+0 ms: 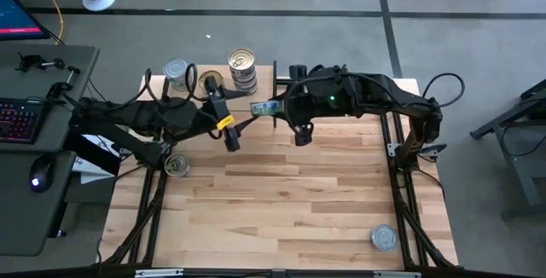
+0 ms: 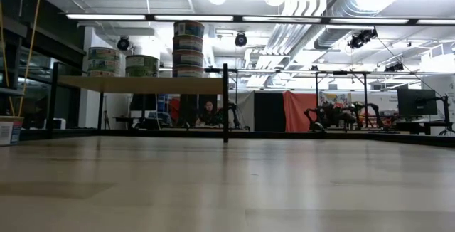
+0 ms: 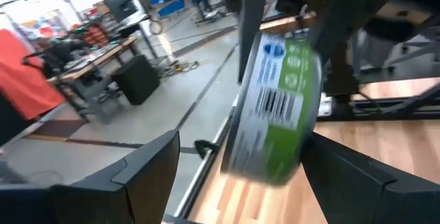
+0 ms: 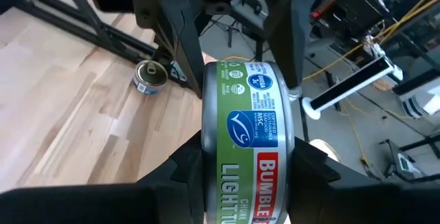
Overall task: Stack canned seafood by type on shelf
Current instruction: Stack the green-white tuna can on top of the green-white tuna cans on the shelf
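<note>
The small light-wood shelf on thin black uprights (image 1: pixel 223 72) is standing at the far edge of the plank-patterned wooden table (image 1: pixel 290 201), carrying a tall stack of gold-topped round tins (image 1: pixel 242 67), a lower silver-topped stack (image 1: pixel 177 72) to its left and two stacked gold tins (image 1: pixel 211 82) between them. Loose tins are lying on the table: one gold-topped (image 1: pixel 177 165) near the left edge, one silver-topped (image 1: pixel 384 238) at the near right corner. The right gripper (image 1: pixel 271 107) is reaching leftward just beside the shelf, its jaws pinching a green-labelled tin (image 4: pixel 249 138) turned on its side. The left gripper (image 1: pixel 223 112) is stretching in from the left, its jaws spread wide and facing that tin, apart from it.
</note>
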### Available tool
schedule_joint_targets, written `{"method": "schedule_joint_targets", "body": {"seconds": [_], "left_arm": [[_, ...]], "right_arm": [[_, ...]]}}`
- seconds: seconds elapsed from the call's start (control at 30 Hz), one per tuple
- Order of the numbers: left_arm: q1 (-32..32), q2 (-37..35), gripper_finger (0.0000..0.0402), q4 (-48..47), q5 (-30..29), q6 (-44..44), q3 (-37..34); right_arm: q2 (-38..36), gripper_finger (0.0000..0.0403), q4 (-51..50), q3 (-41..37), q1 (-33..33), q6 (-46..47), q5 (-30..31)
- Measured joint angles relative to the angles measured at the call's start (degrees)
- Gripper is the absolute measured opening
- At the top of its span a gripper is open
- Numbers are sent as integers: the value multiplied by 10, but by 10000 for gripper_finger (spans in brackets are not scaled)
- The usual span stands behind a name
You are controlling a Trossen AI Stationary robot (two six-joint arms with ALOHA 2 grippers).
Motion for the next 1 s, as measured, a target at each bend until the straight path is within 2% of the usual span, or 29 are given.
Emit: {"method": "schedule_joint_targets", "body": {"seconds": [0.2, 0.5, 0.63, 0.87, 1.0], "left_arm": [[0, 0, 290, 0, 49, 20, 0], [0, 0, 278, 2, 68, 36, 0], [0, 0, 240, 0, 62, 40, 0], [-1, 0, 121, 2, 57, 68, 0], [-1, 0, 121, 2, 41, 83, 0]], "right_arm": [[6, 123, 17, 0, 3, -10, -24], [6, 124, 35, 0, 2, -10, -28], [6, 124, 33, 0, 2, -10, -25], [6, 125, 32, 0, 2, -7, -24], [6, 140, 34, 0, 2, 2, -17]]}}
